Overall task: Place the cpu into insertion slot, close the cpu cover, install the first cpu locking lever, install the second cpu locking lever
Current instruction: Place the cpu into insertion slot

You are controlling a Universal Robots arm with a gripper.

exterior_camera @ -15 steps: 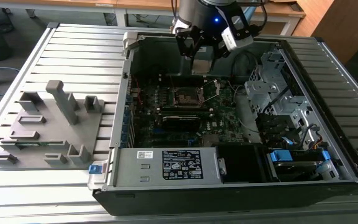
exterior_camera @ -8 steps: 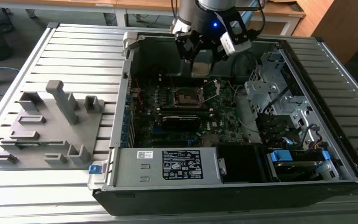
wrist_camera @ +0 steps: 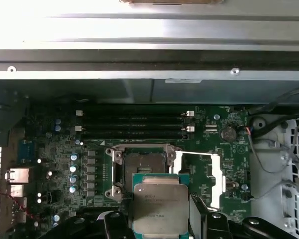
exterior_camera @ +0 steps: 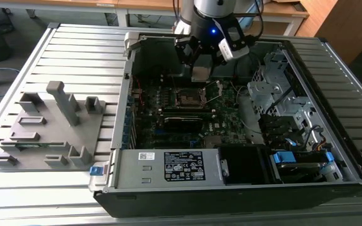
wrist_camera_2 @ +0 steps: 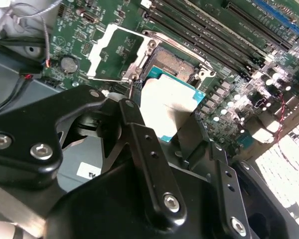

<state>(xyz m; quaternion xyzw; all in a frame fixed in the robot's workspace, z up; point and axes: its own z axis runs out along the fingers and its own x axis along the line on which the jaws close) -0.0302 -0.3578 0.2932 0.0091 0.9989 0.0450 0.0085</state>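
My gripper (wrist_camera: 159, 221) is shut on the cpu (wrist_camera: 159, 208), a flat square chip with a grey metallic top and a green edge, held between the black fingers (wrist_camera: 202, 216). The cpu hangs just short of the insertion slot (wrist_camera: 142, 167), a dark square socket with a silver rim that lies bare. Beside the slot, the cpu cover (wrist_camera: 213, 174) is swung open. In the second wrist view the cpu (wrist_camera_2: 172, 107) sits close to the slot (wrist_camera_2: 175, 63), with the cover (wrist_camera_2: 117, 50) off to one side. In the exterior view the gripper (exterior_camera: 200, 74) hovers just behind the slot (exterior_camera: 190, 98).
Long black memory slots (wrist_camera: 134, 124) run just past the socket. The case's metal wall (wrist_camera: 149, 59) stands beyond them. Loose cables (wrist_camera: 269, 149) and a drive cage (exterior_camera: 275, 94) flank the board. A grey fixture tray (exterior_camera: 49, 127) lies at the exterior view's left.
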